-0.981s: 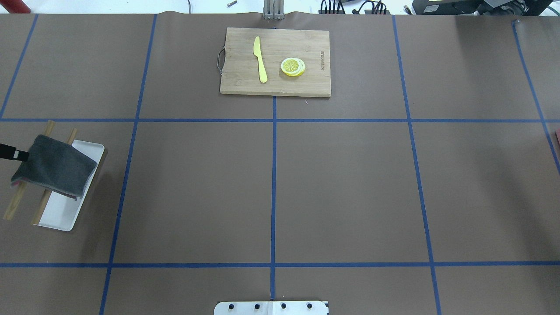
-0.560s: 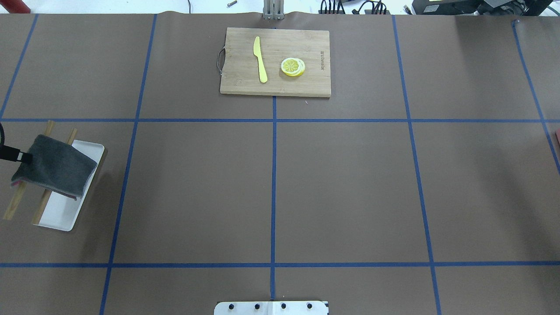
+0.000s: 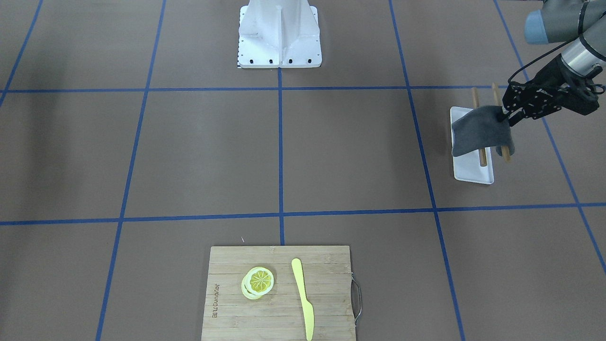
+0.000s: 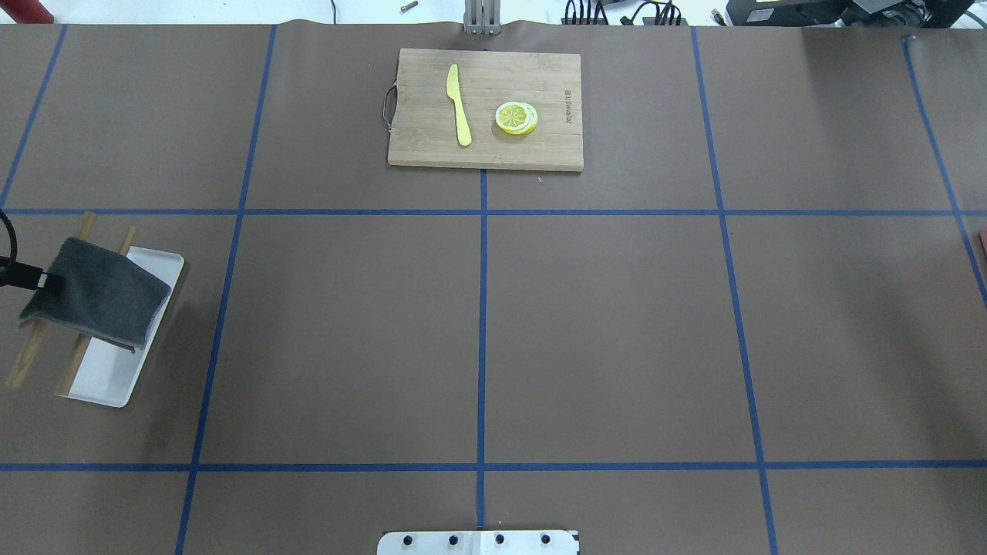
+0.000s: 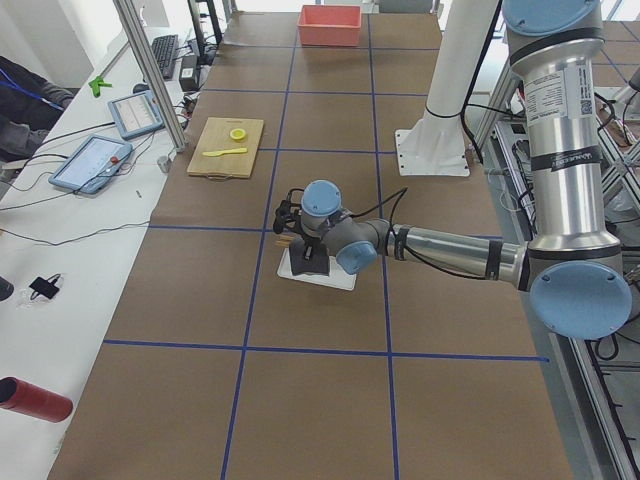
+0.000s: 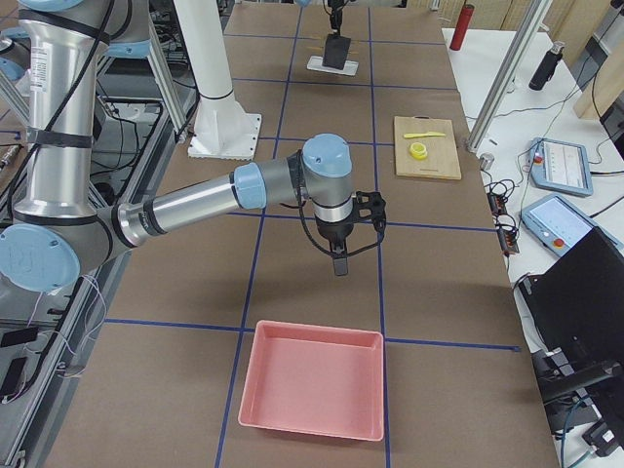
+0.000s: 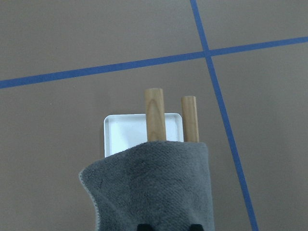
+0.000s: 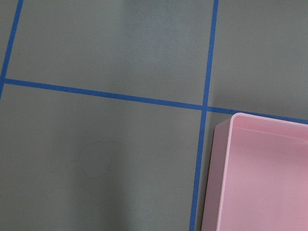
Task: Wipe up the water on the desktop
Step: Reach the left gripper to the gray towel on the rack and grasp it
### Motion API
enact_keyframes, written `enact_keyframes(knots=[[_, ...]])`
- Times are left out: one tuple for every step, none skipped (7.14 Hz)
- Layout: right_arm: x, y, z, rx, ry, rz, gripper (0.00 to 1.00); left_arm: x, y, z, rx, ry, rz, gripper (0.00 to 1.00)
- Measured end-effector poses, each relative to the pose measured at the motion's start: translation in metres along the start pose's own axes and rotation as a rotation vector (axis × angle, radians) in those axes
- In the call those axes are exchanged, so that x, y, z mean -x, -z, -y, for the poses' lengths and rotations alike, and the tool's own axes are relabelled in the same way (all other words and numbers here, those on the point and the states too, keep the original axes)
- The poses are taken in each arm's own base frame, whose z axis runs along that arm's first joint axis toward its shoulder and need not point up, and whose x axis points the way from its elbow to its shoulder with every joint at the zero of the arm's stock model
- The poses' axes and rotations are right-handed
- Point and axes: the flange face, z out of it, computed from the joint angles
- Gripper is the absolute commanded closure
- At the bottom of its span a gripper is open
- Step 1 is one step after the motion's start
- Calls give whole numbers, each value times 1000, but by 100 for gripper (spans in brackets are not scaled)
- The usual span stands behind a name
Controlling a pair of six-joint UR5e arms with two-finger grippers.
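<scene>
left fingers (image 3: 505, 116) clamped on edge of grey cloth (image 3: 480, 130). cloth draped over two wooden sticks (image 3: 482, 156) that lie across white tray (image 3: 466, 169), at left end of table (image 4: 617, 331) (brown, blue tape grid, spreading under everything). right fingers (image 6: 338, 263) hang above table near pink bin (image 6: 312, 385); open or closed, cannot tell. board (image 4: 486, 150) at far edge, knife (image 4: 459, 104) and lemon slices (image 4: 515, 117) on it.
</scene>
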Motion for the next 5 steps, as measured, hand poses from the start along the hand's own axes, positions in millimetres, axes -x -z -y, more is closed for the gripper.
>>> enact_keyframes(knots=[[0, 0, 0, 0, 0, 0, 0, -1, -2, -1, 3, -4, -2, 67], [0, 0, 0, 0, 0, 0, 0, -1, -3, -2, 4, -7, -4, 81], [0, 0, 0, 0, 0, 1, 0, -1, -4, -2, 5, -8, -4, 100], [0, 0, 0, 0, 0, 1, 0, -1, -4, -2, 4, -10, -6, 100], [0, 0, 0, 0, 0, 1, 0, -2, -3, -3, 1, -15, -9, 100]])
